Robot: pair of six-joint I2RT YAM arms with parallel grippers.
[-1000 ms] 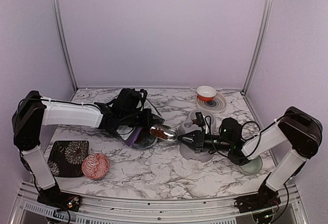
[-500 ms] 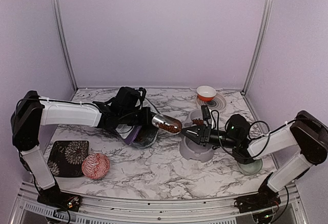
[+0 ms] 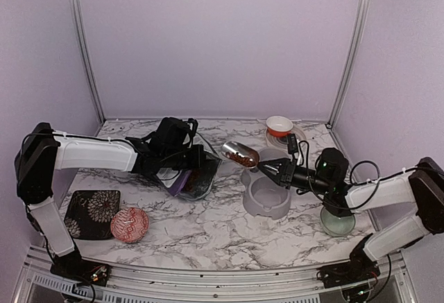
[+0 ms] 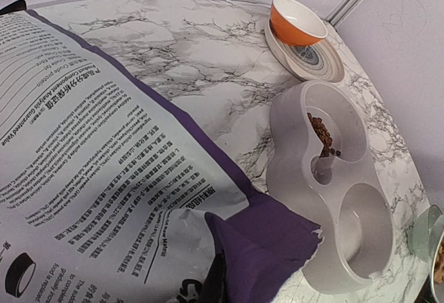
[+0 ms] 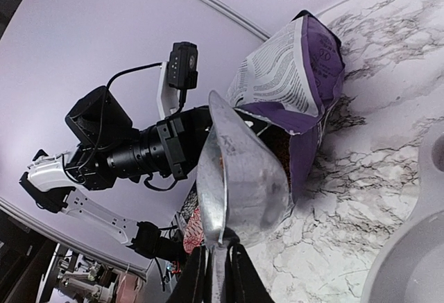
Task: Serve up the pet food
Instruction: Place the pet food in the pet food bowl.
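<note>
We see the left arm stretched out from its base, its white link nearly level and its wrist dropped low at the purple pet-food bag with a white panel of black print (image 3: pixel 183 184). The left gripper (image 3: pixel 200 161) is pressed together on the bag's upper edge, and the bag stands with its mouth open on the white marble-patterned table (image 3: pixel 208 230). The right arm reaches leftward from its own base, forearm low and almost level, wrist above the grey plastic double-bowl feeder (image 3: pixel 254 204). The right gripper (image 5: pixel 220 276) pinches the thin handle of a shiny metal scoop (image 3: pixel 238 152), one finger on each side. The scoop hangs raised and tilted, just beside the feeder's far left rim, and carries dark-brown dry kibble pellets (image 3: pixel 245 158). From the left wrist we see more of those pellets lying in the feeder's far compartment. On the bag's white panel we can read "Product Component Analysis Guaranteed Value" at the head of a block. The rest is lines of small print mixed with Chinese characters, too fine for us to make out. Beyond the feeder, an orange bowl with a white inside (image 4: pixel 298 24) sits on a grey ringed plate (image 4: pixel 327 66).
</note>
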